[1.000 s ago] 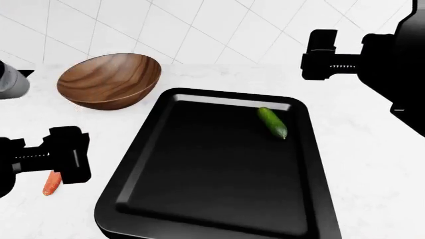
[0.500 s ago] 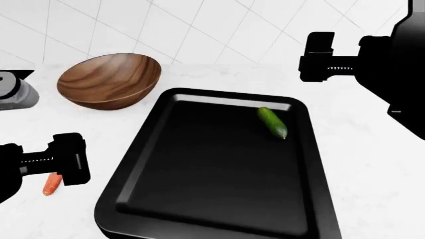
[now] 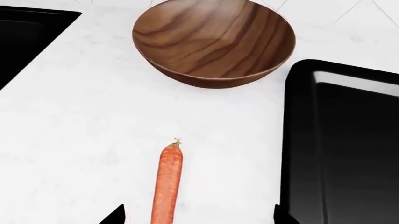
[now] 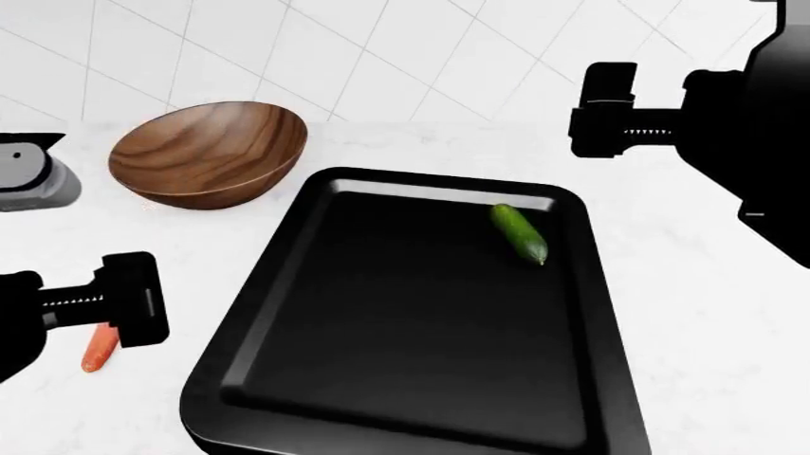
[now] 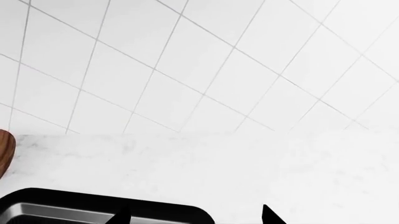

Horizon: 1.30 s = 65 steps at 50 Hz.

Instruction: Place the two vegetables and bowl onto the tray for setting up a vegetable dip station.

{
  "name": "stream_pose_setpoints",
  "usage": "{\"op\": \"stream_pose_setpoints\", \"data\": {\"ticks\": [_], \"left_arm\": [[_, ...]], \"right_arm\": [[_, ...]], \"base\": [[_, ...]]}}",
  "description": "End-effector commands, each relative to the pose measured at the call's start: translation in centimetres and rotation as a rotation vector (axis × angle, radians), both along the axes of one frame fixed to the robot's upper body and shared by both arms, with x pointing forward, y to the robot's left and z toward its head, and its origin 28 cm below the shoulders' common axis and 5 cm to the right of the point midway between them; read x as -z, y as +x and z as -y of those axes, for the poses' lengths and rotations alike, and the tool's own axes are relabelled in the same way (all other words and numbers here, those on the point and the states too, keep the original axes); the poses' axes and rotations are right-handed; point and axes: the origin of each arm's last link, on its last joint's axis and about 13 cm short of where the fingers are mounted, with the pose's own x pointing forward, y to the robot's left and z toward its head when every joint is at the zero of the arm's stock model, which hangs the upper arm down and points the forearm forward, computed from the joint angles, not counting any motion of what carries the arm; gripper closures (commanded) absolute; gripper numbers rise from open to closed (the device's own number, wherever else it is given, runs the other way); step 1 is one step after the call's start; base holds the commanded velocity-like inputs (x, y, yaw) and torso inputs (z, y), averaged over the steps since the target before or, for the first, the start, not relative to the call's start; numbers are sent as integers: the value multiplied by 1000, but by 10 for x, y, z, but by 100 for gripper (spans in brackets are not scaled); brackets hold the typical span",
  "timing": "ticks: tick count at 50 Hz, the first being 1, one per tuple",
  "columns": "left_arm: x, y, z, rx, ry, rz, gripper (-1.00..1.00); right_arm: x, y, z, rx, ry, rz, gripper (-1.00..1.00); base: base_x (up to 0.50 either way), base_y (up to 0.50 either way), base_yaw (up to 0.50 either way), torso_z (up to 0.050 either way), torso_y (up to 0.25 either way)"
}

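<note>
You're on the carrot [image 4: 98, 349] step: it lies on the counter at lower left, off the tray [image 4: 253, 313], with the cucumber [image 4: 519, 232] already aboard and the bowl [image 4: 209, 152] waiting upper left. Your left gripper [image 4: 127, 301] hovers over the carrot, fingers spread and empty; lower it straight down to straddle the carrot. The right gripper [image 4: 608, 121] idles upper right, apparently open and empty.

One carrot [image 4: 98, 349], one cucumber [image 4: 519, 233], one bowl [image 4: 209, 154], one tray [image 4: 418, 313].

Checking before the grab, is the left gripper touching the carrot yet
Apart. In the left wrist view the carrot lies alone on the counter, white surface showing between it and each fingertip of the left gripper.
</note>
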Motion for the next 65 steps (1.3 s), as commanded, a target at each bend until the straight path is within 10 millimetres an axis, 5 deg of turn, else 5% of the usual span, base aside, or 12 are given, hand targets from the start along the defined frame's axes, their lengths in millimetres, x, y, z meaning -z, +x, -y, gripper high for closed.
{"op": "stream_pose_setpoints", "data": {"ticks": [1, 65], "left_arm": [[7, 5, -3, -15, 6, -16, -100], [44, 25, -12, -57, -11, -96, -100]], "right_arm": [[1, 0, 0, 0, -1, -2, -100], [4, 1, 0, -3, -12, -8, -100]], "base": [[0, 0, 0, 0, 0], [0, 0, 0, 0, 0]]}}
